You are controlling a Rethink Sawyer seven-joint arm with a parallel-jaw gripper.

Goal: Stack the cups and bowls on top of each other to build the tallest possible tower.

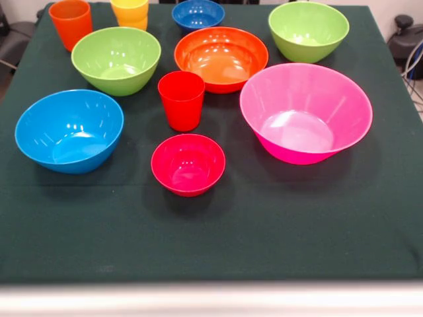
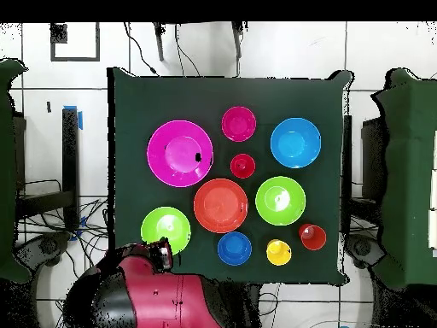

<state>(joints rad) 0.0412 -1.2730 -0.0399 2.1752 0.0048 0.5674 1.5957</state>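
All pieces stand apart and upright on the dark green cloth; none is stacked. The red cup (image 1: 181,100) (image 2: 242,166) is in the middle, with the small crimson bowl (image 1: 188,164) in front and the big pink bowl (image 1: 305,112) (image 2: 179,153) to its right. Behind are the orange bowl (image 1: 221,58), two lime green bowls (image 1: 116,59) (image 1: 308,30), the dark blue bowl (image 1: 198,14), the orange cup (image 1: 71,23) and the yellow cup (image 1: 130,13). The light blue bowl (image 1: 69,130) is at the left. The gripper (image 2: 160,254) shows only in the overhead view, drawn back at the table's edge.
The red arm's body (image 2: 145,295) sits off the table at the bottom of the overhead view, close to one lime green bowl (image 2: 166,229). Cables and dark chairs ring the table. The cloth (image 1: 211,244) reaches the table's front edge.
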